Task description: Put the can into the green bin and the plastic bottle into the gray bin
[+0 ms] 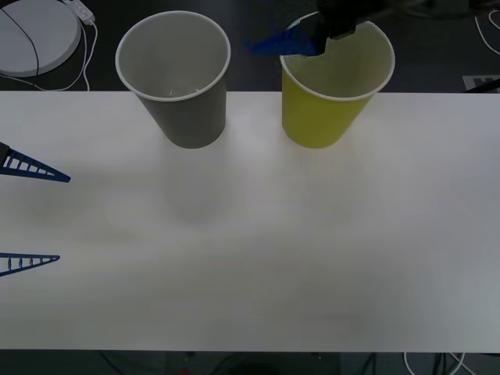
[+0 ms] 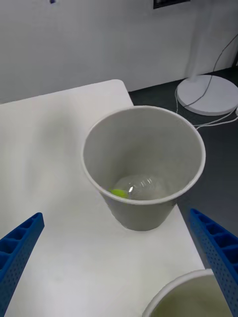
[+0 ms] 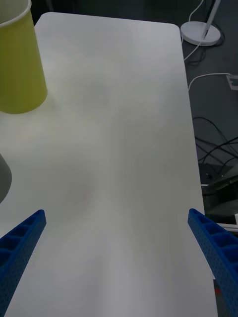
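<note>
The gray bin [image 1: 173, 74] stands upright at the table's far edge, left of centre. In the right wrist view the plastic bottle [image 2: 141, 187] lies on its side at the bottom of the gray bin [image 2: 144, 218], lime-green cap toward the near wall. To the right stands the green bin [image 1: 328, 98], whose rim [image 2: 183, 292] also shows in the right wrist view. My right gripper [image 1: 285, 43] hovers over the green bin's left rim, open and empty [image 2: 119, 267]. Open and empty too, my left gripper [image 1: 62, 219] hovers high over the table's left side. The can is out of view.
A white round lamp base [image 1: 35, 35] with cables lies on the floor beyond the table's far left corner. Cables [image 3: 213, 148] trail on the floor past the table's edge. The white table [image 1: 258, 258] stretches bare in front of both bins.
</note>
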